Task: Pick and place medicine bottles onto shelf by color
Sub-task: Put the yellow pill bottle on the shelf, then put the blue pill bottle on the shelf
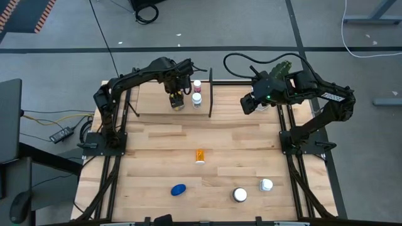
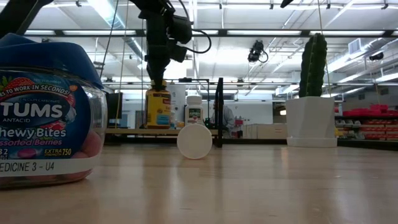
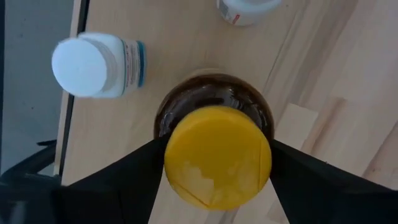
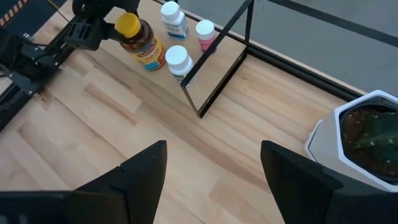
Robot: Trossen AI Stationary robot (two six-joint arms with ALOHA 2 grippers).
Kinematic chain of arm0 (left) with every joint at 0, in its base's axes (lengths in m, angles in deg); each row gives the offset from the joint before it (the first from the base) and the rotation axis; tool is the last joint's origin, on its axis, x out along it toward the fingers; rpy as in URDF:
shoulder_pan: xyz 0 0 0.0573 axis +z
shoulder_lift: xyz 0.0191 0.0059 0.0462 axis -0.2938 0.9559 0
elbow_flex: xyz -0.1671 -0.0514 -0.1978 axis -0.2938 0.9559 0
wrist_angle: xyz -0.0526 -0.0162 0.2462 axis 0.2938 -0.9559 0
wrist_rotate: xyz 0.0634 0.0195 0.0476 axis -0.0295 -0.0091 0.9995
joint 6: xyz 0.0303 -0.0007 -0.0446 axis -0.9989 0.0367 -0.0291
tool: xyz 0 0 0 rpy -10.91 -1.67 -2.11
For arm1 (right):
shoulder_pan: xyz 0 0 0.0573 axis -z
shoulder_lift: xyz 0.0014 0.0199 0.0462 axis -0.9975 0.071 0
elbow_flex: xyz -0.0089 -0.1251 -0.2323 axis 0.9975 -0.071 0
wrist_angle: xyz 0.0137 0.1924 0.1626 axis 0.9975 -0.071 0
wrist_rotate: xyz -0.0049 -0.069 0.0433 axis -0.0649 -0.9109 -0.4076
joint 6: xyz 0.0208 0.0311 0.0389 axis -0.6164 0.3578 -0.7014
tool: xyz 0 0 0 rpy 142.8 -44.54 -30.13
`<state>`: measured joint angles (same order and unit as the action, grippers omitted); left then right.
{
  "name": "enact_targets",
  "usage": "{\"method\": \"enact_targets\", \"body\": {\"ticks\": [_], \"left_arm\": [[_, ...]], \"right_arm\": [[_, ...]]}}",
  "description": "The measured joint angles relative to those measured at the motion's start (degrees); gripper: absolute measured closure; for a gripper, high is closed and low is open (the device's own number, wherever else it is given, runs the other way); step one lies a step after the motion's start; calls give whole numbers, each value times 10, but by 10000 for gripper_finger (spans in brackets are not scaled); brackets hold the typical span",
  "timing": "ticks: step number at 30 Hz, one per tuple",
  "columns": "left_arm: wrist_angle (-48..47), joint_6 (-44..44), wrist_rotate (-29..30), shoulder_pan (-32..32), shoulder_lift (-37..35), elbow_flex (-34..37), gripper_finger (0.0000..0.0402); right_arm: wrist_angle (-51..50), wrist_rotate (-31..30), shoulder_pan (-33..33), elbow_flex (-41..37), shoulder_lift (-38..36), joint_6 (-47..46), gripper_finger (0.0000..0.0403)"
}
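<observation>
Legible text stands only on the blue-lidded clear plastic jar (image 2: 46, 112) at near left in the low view: "TUMS ANTACID", "Chewy Bites", "Assorted Berries", "EXTRA", "750". Its white strip sticker reads "EDICINE 3 - U4". Labels on other bottles cannot be read.

Bright overhead lighting, blurred foreground jar (image 2: 46, 112)

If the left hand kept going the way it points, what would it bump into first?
The left hand points straight down at the amber bottle on the shelf. Its fingers already flank the yellow lid, so it would likely meet the bottle first.
</observation>
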<state>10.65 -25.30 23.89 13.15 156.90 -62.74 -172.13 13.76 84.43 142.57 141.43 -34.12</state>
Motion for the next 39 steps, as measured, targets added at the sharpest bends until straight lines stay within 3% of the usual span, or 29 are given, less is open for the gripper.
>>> {"method": "enact_targets", "body": {"ticks": [12,21,27,39], "left_arm": [[-28,13,11,-2,0,-98,78],[-138,74,2,-31,-1,-207,78],[-137,165,-65,-104,-23,-213,79],[-136,395,-51,-320,-28,-212,88]], "right_arm": [[0,6,0,0,0,12,137],[-1,20,0,0,0,55,137],[-21,58,-6,0,0,105,137],[-48,74,-45,0,0,157,137]]}}
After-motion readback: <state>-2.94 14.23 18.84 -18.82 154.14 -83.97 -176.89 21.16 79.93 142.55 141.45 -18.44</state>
